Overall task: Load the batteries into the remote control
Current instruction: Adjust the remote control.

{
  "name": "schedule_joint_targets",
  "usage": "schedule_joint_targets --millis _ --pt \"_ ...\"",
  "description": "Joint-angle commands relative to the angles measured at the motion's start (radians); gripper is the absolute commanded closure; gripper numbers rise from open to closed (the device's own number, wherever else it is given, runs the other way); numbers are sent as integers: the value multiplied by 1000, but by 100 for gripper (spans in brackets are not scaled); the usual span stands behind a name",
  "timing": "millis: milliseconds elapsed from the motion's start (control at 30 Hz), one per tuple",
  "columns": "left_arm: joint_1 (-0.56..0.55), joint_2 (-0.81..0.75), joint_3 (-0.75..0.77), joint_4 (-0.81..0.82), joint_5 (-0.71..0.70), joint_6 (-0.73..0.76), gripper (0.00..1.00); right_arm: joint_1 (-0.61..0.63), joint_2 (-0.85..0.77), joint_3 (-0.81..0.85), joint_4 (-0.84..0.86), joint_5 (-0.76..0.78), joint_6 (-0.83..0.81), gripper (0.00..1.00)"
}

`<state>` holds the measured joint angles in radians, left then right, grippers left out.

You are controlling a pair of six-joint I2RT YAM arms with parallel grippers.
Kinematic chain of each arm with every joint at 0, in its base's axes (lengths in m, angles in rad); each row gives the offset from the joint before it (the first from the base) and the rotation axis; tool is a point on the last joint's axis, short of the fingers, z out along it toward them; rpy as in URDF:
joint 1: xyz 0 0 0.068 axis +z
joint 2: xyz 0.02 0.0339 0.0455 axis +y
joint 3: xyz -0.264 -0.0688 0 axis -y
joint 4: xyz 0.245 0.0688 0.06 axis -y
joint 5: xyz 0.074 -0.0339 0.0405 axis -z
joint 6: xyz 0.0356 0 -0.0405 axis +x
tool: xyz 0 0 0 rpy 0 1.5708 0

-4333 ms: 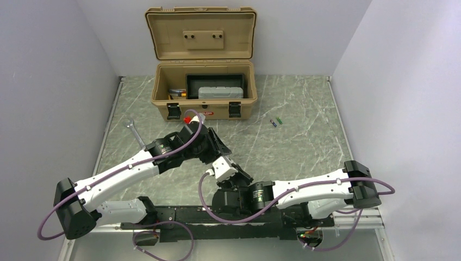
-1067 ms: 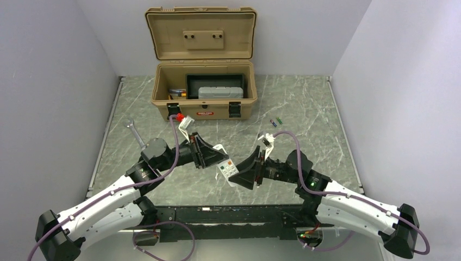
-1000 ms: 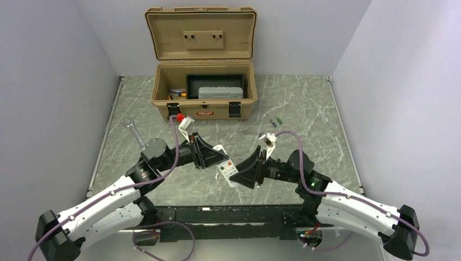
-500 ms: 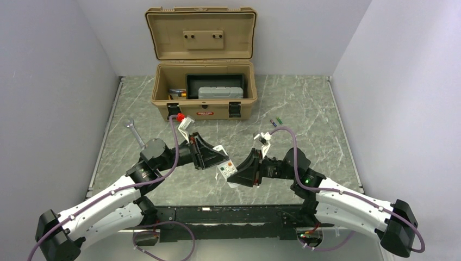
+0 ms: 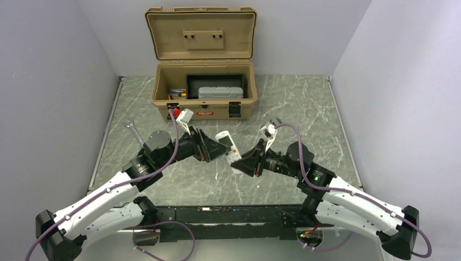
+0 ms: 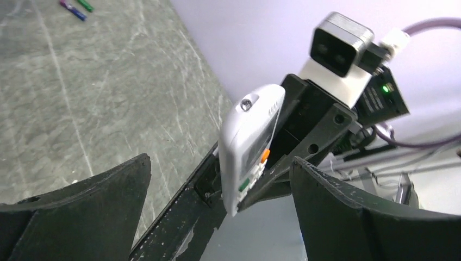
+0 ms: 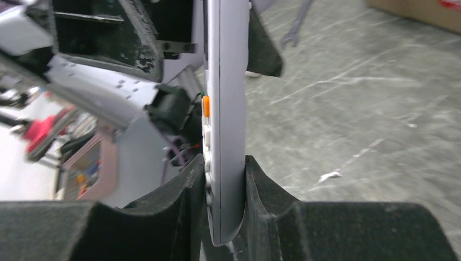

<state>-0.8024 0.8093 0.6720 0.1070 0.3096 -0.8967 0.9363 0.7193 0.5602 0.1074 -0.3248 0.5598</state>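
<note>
Your right pincer clamps the button end of the white remote control, holding it off the tabletop in front of the open tan toolbox, its face visible from overhead. Your left pincer stands wide and empty, jaws on either side of the remote's free end without touching it. That arrangement looks meant to let this arm re-grip the remote. The batteries, one purple and one green, lie side by side to the right of the toolbox's front, not yet loaded. A silver wrench lies left of the toolbox. The tabletop is grey-green and marbled, walled on three sides by plain pale lavender panels.
</note>
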Motion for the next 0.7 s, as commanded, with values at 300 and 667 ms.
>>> schedule_joint_targets --millis 300,667 --pt "-18 128 372 -569 -399 -303 1 280 246 353 -495 885 -265 100" --pt "-68 232 432 -701 -466 -420 1 475 363 437 -527 1161 -278 100"
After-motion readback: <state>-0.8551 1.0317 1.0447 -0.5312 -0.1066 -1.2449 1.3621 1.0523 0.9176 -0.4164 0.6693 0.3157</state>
